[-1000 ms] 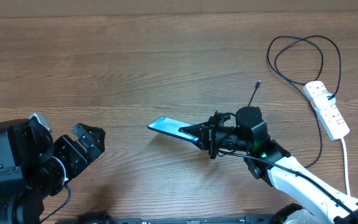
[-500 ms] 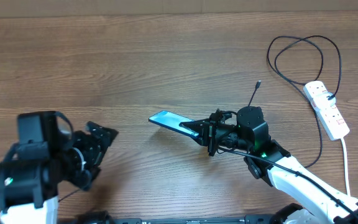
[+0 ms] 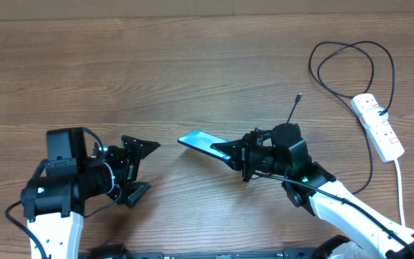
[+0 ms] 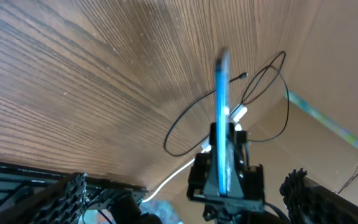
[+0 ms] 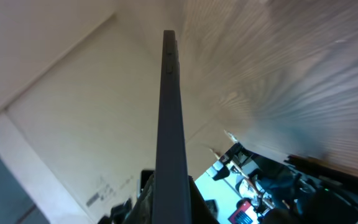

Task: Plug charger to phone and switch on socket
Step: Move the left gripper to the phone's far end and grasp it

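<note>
The phone [image 3: 196,141], screen lit light blue, is held off the table with my right gripper [image 3: 230,152] shut on its near end. In the right wrist view the phone [image 5: 169,118] shows edge-on as a dark bar rising from between the jaws. My left gripper [image 3: 144,170] stands open a short way to the phone's left, facing it. In the left wrist view the phone [image 4: 221,118] is edge-on between that gripper's spread fingers [image 4: 64,196]. The charger [image 3: 351,49] lies looped at the far right, its plug tip [image 3: 298,96] pointing to the back. The socket [image 3: 378,126] lies beside it.
The socket's thick white cord [image 3: 399,183] runs down toward the front edge at the right. The right arm's white link [image 3: 343,205] crosses the lower right. A cardboard wall [image 4: 347,93] stands behind the table in the left wrist view.
My left arm has swung right across the table toward the phone, its jaws staying wide. The right gripper and phone have shifted slightly right.
</note>
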You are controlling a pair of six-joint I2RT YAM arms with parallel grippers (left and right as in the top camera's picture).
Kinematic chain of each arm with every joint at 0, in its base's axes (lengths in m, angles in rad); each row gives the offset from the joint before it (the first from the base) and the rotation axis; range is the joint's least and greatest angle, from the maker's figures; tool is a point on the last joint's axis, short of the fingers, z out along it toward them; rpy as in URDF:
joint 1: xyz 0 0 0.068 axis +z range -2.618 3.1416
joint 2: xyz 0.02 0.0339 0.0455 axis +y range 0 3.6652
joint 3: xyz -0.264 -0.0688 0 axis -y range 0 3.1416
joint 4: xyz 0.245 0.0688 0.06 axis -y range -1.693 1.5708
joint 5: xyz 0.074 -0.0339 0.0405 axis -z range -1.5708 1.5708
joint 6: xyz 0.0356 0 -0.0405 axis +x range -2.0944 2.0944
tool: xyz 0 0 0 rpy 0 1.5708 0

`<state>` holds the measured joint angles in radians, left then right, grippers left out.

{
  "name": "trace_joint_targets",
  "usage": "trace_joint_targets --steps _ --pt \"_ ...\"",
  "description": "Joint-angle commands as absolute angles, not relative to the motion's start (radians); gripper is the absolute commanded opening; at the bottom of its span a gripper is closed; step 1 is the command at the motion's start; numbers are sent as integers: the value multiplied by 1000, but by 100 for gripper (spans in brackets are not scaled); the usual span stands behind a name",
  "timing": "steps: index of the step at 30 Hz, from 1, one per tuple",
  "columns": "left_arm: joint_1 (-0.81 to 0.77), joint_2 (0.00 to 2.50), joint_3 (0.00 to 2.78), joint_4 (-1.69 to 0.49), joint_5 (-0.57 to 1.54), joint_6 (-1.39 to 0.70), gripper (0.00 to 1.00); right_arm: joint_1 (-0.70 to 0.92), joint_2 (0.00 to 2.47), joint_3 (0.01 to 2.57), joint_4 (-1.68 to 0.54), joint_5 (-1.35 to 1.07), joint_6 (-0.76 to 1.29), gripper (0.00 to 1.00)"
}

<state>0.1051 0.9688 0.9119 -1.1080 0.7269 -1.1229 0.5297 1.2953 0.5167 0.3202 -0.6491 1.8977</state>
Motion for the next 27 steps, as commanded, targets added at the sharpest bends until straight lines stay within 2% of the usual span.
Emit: trace_joint_targets --steps 1,11,16,22,27 --pt "70 962 898 -1077 756 -1188 93 572 1282 538 391 -658 1887 4" --pt "-107 962 898 -830 618 -1375 91 697 1282 538 485 -546 1937 4" --pt "-140 974 898 -816 547 -1411 89 706 1282 538 553 -542 1958 4" --pt "-141 1008 898 -800 542 -1415 82 707 1282 538 575 -552 2107 4" --pt "-141 1043 898 -773 548 -1419 70 729 1282 538 575 -548 2122 4"
